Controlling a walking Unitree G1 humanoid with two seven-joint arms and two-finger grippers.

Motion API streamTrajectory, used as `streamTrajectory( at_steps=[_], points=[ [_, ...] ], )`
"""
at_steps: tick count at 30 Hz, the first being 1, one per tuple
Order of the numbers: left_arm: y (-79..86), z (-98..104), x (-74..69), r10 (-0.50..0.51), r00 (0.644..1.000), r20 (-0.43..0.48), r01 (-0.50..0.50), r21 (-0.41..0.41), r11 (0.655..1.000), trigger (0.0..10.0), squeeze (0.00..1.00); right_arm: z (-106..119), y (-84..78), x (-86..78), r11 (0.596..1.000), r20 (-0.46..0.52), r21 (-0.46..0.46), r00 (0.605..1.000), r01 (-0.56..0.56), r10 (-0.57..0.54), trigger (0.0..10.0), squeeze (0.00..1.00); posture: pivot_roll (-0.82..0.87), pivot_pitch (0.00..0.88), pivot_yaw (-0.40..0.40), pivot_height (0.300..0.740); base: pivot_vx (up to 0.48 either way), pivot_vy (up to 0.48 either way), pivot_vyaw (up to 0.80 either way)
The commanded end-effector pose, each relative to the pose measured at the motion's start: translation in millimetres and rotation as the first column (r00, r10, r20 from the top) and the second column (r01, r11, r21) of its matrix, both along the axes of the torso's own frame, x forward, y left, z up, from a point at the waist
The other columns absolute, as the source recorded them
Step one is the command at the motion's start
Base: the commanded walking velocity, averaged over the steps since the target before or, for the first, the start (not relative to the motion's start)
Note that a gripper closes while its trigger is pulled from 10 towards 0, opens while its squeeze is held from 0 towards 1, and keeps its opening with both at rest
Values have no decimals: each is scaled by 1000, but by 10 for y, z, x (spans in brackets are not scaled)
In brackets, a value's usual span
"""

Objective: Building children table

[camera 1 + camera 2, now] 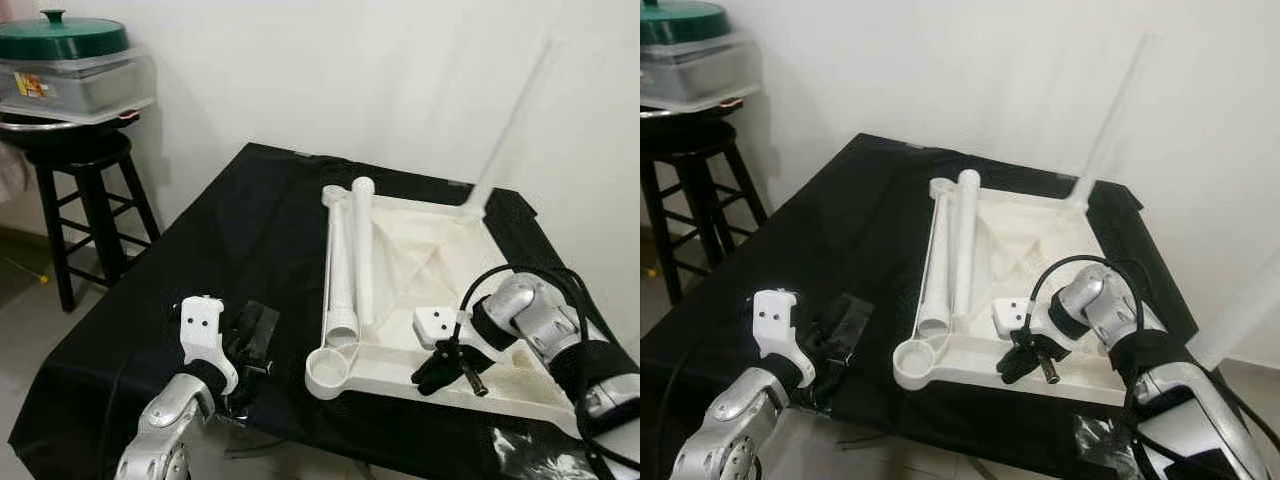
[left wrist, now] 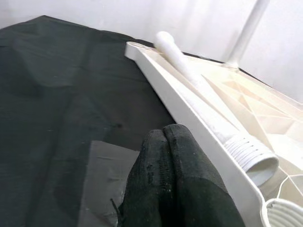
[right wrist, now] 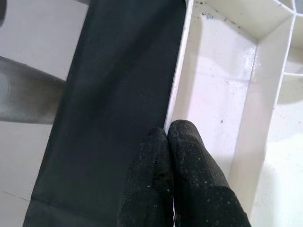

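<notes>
- Our right gripper (image 3: 168,135), fingers pressed together, touches the upturned tabletop's (image 1: 440,250) near rim.
- Our left gripper (image 2: 163,137), likewise closed, hovers beside a loose leg (image 1: 362,250).

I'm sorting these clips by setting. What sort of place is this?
Probably a room in a home, used as a makeshift assembly spot. A black cloth covers a low surface holding an upturned white plastic tabletop, and a dark wooden stool with a covered cooking pan stands by a plain white wall.
</notes>
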State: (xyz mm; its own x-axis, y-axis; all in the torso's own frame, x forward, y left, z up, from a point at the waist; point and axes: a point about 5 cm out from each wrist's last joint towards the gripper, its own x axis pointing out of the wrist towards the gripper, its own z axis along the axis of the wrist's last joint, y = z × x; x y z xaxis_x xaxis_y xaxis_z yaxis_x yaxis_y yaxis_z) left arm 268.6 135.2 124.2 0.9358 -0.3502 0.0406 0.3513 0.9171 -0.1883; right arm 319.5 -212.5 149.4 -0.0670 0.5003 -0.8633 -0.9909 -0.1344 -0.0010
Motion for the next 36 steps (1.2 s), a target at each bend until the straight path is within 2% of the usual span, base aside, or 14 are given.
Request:
streamTrajectory(
  at_steps=[1, 2, 3, 4, 5, 6, 16, 25, 27, 28, 29, 30, 32, 36],
  points=[
    [-7, -19, 13, -3, 1000, -8, 3, -3, 1000, 10000, 0, -163, 39, -94, 999, -70, -21, 997, -42, 40, 6706, 0, 28, 0, -121, 740, 0, 0, 0],
    [-7, -19, 14, -3, 1000, -8, 3, -3, 1000, 10000, 0, -156, 60, -102, 999, -52, -14, 997, -51, 50, 6706, 0, 28, 0, -121, 740, 0, 0, 0],
    [-6, -19, 17, -4, 1000, -8, 4, -3, 1000, 10000, 0, -151, 87, -82, 999, -29, 0, 999, -40, 40, 10000, 0, 27, 0, -117, 740, 0, 0, 0],
    [-6, -20, 19, -5, 1000, -8, 5, -3, 1000, 10000, 0, -119, 131, -42, 999, 1, 37, 1000, -12, 12, 10000, 541, 29, 0, -115, 740, 0, 0, 0],
    [-6, -20, 19, -5, 1000, -8, 5, -3, 1000, 10000, 0, -119, 131, -42, 999, 1, 37, 1000, -12, 12, 10000, 541, 29, 0, -115, 740, 0, 0, 0],
    [-6, -19, 20, -6, 1000, -8, 6, -3, 1000, 10000, 0, -85, 161, -22, 998, 10, 69, 1000, 5, -6, 10000, 1000, 29, 0, -115, 740, 0, 0, 0],
    [-7, 102, 31, -62, 995, 83, 51, 131, 990, 10000, 0, 245, 433, -6, 899, 41, 436, 997, 46, -70, 10000, 1000, 37, 0, -118, 740, 0, 0, 0],
    [-164, 408, -13, -300, 933, 196, 195, 425, 884, 10000, 0, 531, 421, 117, 658, 64, 733, 945, 173, -320, 10000, 1000, 39, 0, -110, 740, 0, 0, 0],
    [-339, 420, -6, -454, 874, 172, 257, 629, 734, 10000, 59, 596, 354, 288, 481, 40, 823, 815, 301, -578, 10000, 922, 23, 0, -101, 740, 0, 0, 0],
    [-408, 397, 13, -496, 855, 150, 270, 687, 674, 10000, 129, 562, 323, 366, 408, 17, 835, 724, 368, -689, 10000, 0, 14, 0, -97, 740, 0, 0, 0],
    [-408, 397, 13, -496, 855, 150, 270, 687, 674, 10000, 129, 562, 323, 366, 408, 17, 835, 724, 368, -689, 10000, 0, 14, 0, -97, 740, 0, 0, 0],
    [-459, 382, 48, -512, 847, 144, 270, 712, 648, 10000, 1000, 508, 303, 413, 347, -3, 837, 638, 423, -770, 10000, 0, 6, 0, -91, 740, 0, 0, 0],
    [-525, 354, 101, -529, 839, 131, 272, 741, 614, 10000, 1000, 417, 276, 441, 231, -84, 837, 534, 496, -841, 10000, 0, 1, 0, -88, 740, 0, 0, -725],
    [-568, 339, 135, -542, 832, 118, 267, 771, 578, 10000, 1000, 342, 247, 430, 167, -123, 829, 465, 533, -877, 10000, 0, -2, 0, -84, 740, 0, 0, -722]
  ],
)
